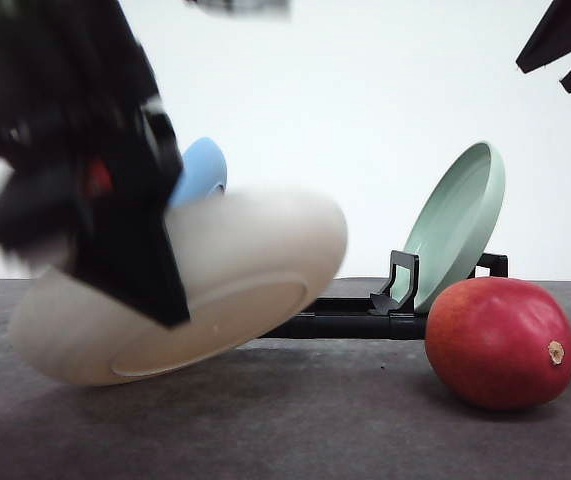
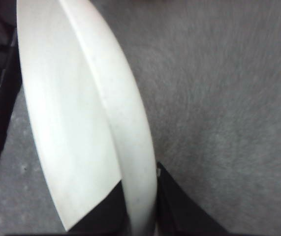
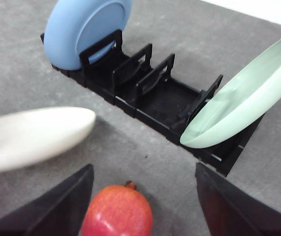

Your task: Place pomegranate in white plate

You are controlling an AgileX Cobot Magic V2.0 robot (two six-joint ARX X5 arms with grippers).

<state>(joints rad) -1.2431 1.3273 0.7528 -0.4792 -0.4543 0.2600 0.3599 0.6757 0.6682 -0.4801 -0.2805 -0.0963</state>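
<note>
The white plate (image 1: 245, 270) hangs tilted just over the dark table, motion-blurred, with its low edge near the surface. My left gripper (image 1: 160, 290) is shut on its rim. In the left wrist view the plate's rim (image 2: 125, 123) runs between the two dark fingers of the left gripper (image 2: 140, 219). The red pomegranate (image 1: 500, 343) lies on the table at the right, stem nub facing right. My right gripper (image 3: 142, 209) is open above the pomegranate (image 3: 116, 212), not touching it, and its fingers (image 1: 565, 40) reach into the upper right corner of the front view.
A black plate rack (image 3: 145, 98) stands behind the fruit. A blue plate (image 3: 83, 29) stands upright at one end and a pale green plate (image 3: 243, 98) leans at the other. Grey table surface (image 1: 295, 420) lies between the white plate and the pomegranate.
</note>
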